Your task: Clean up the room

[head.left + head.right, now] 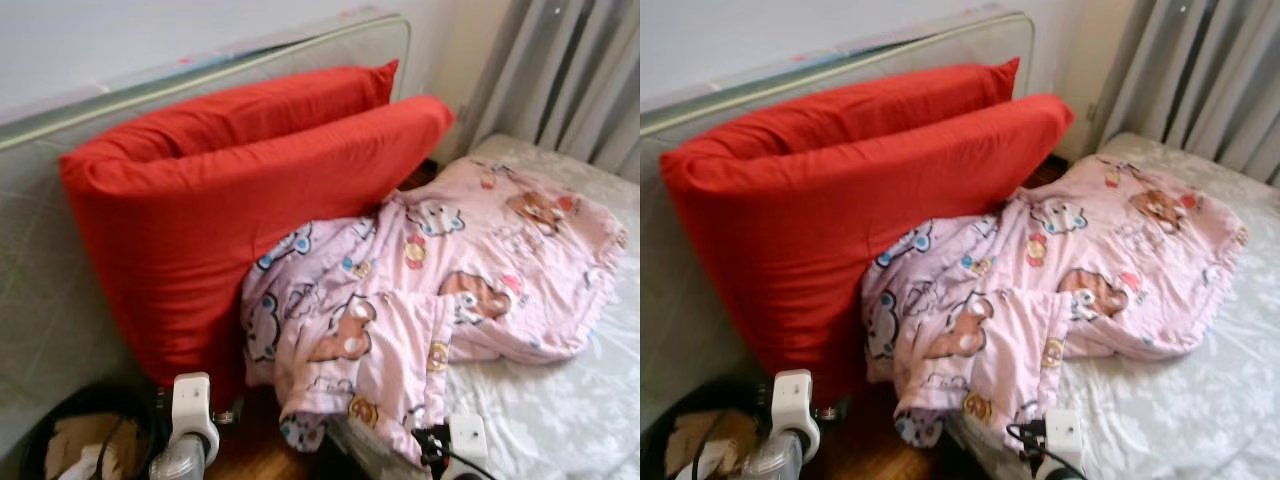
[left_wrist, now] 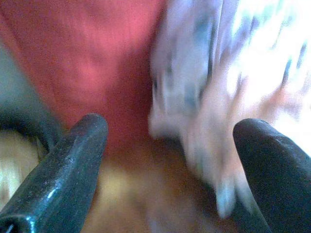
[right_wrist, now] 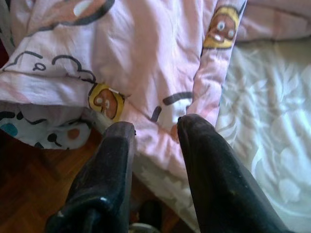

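Pink quilted cotton was your problem: the cartoon-print blanket (image 1: pixel 430 290) lay crumpled across the bed's head end, one fold spilling over the side edge of the mattress (image 1: pixel 560 400) toward the wood floor (image 1: pixel 250 455). One folded red cushion (image 1: pixel 230 200) stood propped against the headboard (image 1: pixel 200 65), the blanket bunched up against it, with grey curtains (image 1: pixel 560 70) beyond the far corner. A dark basket (image 1: pixel 70 435) sat on the floor beside the cushion.

From the left wrist you saw the left claw (image 2: pixel 170 160) spread wide, holding nothing, aimed at the blurred gap between red cushion and hanging blanket.

From the right wrist, the right claw (image 3: pixel 155 131) had its fingers a narrow gap apart, empty, just short of the blanket's edge (image 3: pixel 209 87) where it crossed the mattress side.

I judged the blanket light, limp and easy to drag; you would do best pinching that edge or a corner, since a bunched middle would only slump.
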Robot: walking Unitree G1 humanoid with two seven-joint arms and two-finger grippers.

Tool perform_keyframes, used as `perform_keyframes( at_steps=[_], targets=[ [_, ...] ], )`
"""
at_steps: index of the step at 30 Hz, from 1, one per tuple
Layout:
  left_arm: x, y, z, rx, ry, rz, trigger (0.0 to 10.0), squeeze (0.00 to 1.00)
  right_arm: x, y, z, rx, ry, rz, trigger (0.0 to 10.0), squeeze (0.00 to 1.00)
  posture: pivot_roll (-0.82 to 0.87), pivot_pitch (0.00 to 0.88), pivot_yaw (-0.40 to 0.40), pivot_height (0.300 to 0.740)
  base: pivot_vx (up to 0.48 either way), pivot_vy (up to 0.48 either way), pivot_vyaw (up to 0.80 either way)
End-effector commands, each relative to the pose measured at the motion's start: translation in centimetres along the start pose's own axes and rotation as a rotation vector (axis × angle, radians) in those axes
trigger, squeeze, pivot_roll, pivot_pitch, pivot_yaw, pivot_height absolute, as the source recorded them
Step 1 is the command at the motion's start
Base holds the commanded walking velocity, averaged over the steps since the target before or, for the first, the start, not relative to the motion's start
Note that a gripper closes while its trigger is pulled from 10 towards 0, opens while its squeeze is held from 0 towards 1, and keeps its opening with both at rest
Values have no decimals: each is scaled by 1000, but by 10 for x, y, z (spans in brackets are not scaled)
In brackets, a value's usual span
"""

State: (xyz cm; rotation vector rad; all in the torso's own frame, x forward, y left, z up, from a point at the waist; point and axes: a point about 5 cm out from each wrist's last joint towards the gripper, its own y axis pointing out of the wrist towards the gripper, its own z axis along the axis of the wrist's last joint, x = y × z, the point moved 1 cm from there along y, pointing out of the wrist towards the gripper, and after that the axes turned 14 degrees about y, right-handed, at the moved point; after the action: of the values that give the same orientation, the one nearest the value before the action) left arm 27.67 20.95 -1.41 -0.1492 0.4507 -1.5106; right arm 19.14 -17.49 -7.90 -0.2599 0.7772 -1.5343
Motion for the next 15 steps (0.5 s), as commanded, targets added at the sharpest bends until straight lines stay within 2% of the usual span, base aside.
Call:
perform_keyframes(
  at_steps=[1,2,4,10,15],
  targets=[
    [-8,5,28,147,4,27,10000,0,-4,6,19,87,-13,3,10000,0,-37,9,-31,740,0,0,0],
    [-10,5,33,184,6,36,10000,0,-19,19,52,191,-32,31,10000,0,-40,4,-29,740,0,0,0],
    [-14,1,42,259,1,67,10000,0,-44,29,104,382,-40,95,10000,0,-44,0,-27,740,0,0,0],
    [-12,-12,48,355,21,54,10000,0,-50,22,114,480,-32,165,10000,0,-48,0,-35,740,0,0,0],
    [-9,-18,47,368,26,48,10000,0,-50,21,116,494,-42,172,10000,0,-44,0,-45,740,0,0,0]
  ],
)
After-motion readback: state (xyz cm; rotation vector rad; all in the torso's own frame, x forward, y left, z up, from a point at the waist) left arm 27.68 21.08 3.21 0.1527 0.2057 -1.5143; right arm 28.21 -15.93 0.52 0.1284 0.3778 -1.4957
